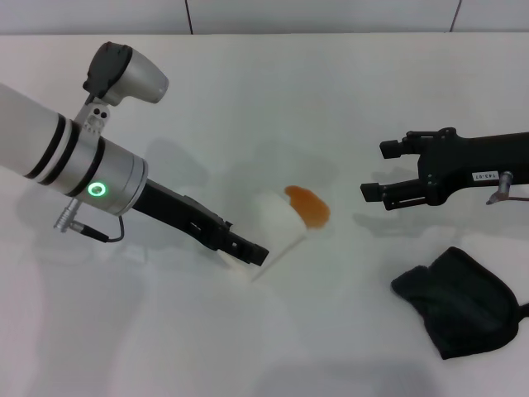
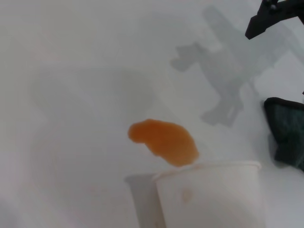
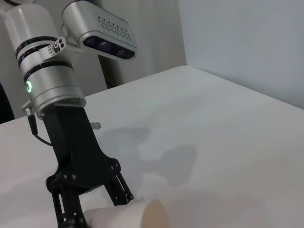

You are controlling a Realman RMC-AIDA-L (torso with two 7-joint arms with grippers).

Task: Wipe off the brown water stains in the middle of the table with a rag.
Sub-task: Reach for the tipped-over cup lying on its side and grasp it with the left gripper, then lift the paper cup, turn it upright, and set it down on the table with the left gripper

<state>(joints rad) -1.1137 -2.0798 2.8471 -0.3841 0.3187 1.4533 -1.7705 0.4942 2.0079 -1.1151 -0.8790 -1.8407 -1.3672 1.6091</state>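
- Right pincer [image 1: 374,171] hangs spread and empty above the table [image 1: 248,83], between the brown water stains [image 1: 308,205] and the rag [image 1: 459,300]; the rag lies in a lumpy heap well apart from the stain, nearer the robot on its right side
- Left pincer [image 1: 248,252] pinches a white cup [image 1: 277,227] that lies tipped, its mouth right at the stain; the cup wants lifting clear before any wiping, I judge
- For the step in hand, the right pincer should drop onto the middle of the heap and bite a thick fold, not a loose edge
- Drag the cloth flat across the blotch, pressing lightly; a bunched rag risks only smearing the liquid
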